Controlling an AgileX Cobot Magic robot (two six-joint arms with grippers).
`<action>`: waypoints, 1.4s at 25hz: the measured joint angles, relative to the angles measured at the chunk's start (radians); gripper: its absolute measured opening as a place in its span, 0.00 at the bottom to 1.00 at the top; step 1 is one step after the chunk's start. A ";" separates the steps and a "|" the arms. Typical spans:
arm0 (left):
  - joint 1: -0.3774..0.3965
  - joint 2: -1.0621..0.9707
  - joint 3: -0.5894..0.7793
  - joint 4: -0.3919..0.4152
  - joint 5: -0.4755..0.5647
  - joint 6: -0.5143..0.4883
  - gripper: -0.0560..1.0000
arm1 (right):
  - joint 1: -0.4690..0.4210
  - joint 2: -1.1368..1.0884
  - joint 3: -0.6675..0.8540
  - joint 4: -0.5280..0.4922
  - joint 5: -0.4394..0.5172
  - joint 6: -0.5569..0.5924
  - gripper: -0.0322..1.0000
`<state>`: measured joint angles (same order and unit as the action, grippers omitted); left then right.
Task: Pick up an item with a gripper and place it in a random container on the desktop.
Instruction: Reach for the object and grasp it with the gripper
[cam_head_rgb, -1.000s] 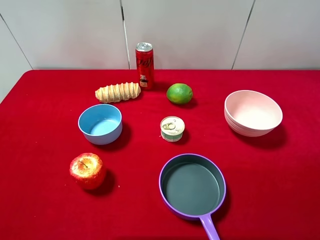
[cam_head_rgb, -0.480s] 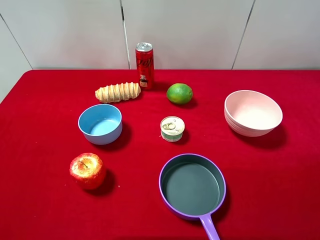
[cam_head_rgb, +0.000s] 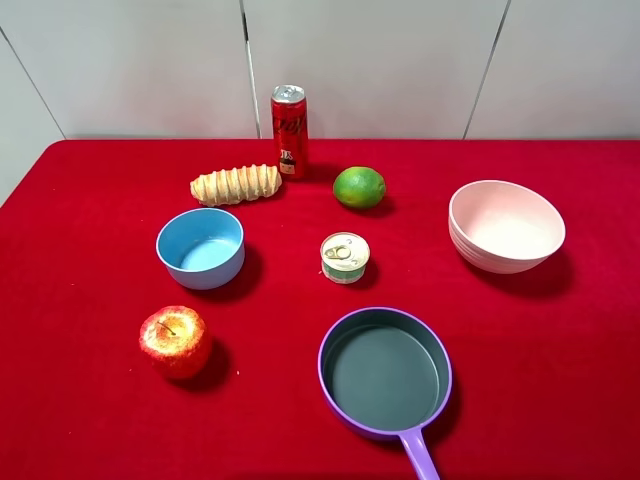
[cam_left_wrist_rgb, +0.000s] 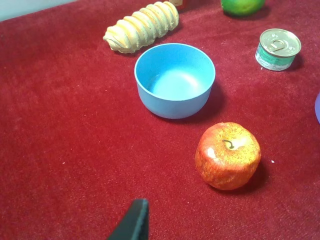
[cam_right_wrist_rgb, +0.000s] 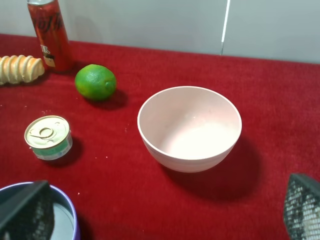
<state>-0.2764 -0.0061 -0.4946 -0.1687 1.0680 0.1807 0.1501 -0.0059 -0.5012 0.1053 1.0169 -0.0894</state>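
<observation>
The green lime (cam_head_rgb: 359, 187) lies on the red desktop (cam_head_rgb: 90, 200) at the back middle, right of a red soda can. It also shows in the right wrist view (cam_right_wrist_rgb: 95, 82) and at the edge of the left wrist view (cam_left_wrist_rgb: 242, 5). The purple-rimmed pan (cam_head_rgb: 322, 352) sits at the front middle and holds nothing. Neither arm shows in the exterior high view. My right gripper (cam_right_wrist_rgb: 167, 185) is open and empty, well short of the lime, with the pan rim (cam_right_wrist_rgb: 70, 200) by one finger. Only one black fingertip (cam_left_wrist_rgb: 135, 220) of the left gripper shows, holding nothing.
A red soda can (cam_head_rgb: 289, 130) and a ridged bread roll (cam_head_rgb: 236, 184) stand at the back. A blue bowl (cam_head_rgb: 201, 247), a small tin can (cam_head_rgb: 345, 257) and a pale pink bowl (cam_head_rgb: 505, 225) sit mid-table. A red-yellow apple (cam_head_rgb: 176, 341) lies front left.
</observation>
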 joint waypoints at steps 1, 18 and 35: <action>0.000 0.000 0.000 0.000 0.000 0.000 0.99 | 0.000 0.000 0.000 0.000 0.000 0.000 0.70; 0.000 0.000 0.000 0.000 0.000 0.000 0.99 | 0.000 0.000 0.000 0.000 0.000 0.000 0.70; 0.000 0.000 0.000 0.000 0.000 0.000 0.99 | 0.000 0.160 -0.016 -0.008 -0.038 0.000 0.70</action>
<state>-0.2764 -0.0061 -0.4946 -0.1687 1.0680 0.1807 0.1501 0.1543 -0.5176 0.0969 0.9793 -0.0894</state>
